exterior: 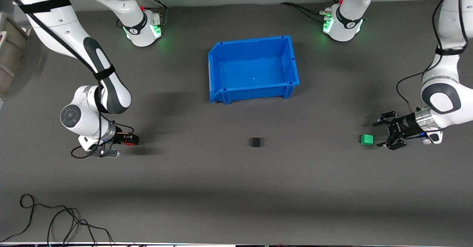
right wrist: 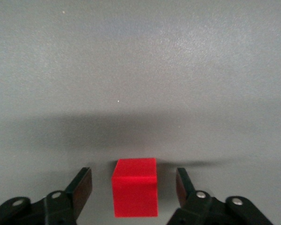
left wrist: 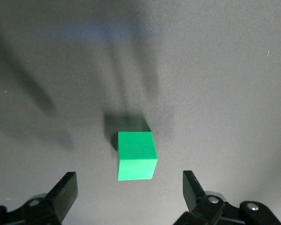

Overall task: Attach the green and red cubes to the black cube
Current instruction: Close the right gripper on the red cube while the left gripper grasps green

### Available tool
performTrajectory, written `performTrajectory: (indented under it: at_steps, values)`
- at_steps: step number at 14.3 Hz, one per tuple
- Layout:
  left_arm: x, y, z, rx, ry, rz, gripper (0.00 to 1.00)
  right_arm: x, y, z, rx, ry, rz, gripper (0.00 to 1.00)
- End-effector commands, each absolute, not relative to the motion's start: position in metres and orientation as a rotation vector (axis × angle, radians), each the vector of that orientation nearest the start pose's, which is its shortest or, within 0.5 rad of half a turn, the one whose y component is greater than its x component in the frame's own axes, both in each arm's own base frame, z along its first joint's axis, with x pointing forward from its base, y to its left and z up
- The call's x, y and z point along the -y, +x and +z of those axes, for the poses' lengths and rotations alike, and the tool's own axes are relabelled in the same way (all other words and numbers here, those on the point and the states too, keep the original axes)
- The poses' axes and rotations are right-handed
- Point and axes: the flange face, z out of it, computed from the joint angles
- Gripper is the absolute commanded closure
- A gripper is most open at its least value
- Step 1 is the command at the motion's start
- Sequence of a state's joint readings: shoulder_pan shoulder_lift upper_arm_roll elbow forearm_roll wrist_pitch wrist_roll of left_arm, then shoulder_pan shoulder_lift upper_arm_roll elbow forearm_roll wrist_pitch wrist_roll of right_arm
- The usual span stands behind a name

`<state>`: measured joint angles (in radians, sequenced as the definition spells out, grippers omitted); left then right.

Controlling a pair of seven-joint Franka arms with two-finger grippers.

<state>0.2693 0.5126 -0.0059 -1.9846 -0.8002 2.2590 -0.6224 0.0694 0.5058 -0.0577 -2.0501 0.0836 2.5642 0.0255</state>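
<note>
Black cube (exterior: 255, 142) fronts bin (exterior: 252, 41); left fingers (left wrist: 65, 190) gape beside green cube (left wrist: 136, 156), right fingers (right wrist: 82, 187) (loosely, seemingly) straddle red cube (right wrist: 135, 187).

A dark grey table (exterior: 236, 188) carries a blue bin (exterior: 253, 69), the landmark here. The black cube (exterior: 255, 142) sits nearer the front camera than the bin; the green cube (exterior: 366, 139) lies toward the left arm's end, the red cube (exterior: 130, 139) toward the right arm's end. A loose black cable (exterior: 55, 217) lies nearest the camera, toward the right arm's end.
</note>
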Motion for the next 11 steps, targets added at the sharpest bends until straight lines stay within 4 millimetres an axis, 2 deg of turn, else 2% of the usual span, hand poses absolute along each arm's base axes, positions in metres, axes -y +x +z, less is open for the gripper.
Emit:
performTrajectory:
  at_steps: [1, 4, 7, 8, 9, 11]
  values:
    - [-0.130, 0.589, 0.183, 2.423, -2.683, 0.570, 0.00, -0.006, 0.599, 0.179, -0.144, -3.115, -0.053, 0.21]
    - [-0.123, 0.591, 0.174, 2.467, -2.659, 0.573, 0.00, -0.006, 0.599, 0.173, -0.147, -3.116, -0.070, 0.25]
    - [-0.124, 0.590, 0.165, 2.472, -2.643, 0.569, 0.00, -0.006, 0.599, 0.173, -0.147, -3.116, -0.070, 0.34]
    - [-0.122, 0.589, 0.163, 2.466, -2.645, 0.574, 0.08, -0.006, 0.599, 0.173, -0.147, -3.116, -0.070, 0.35]
    - [-0.121, 0.590, 0.163, 2.463, -2.647, 0.578, 0.38, -0.006, 0.599, 0.173, -0.147, -3.116, -0.070, 0.37]
    - [-0.121, 0.590, 0.164, 2.465, -2.646, 0.576, 0.75, -0.006, 0.599, 0.173, -0.147, -3.116, -0.070, 0.43]
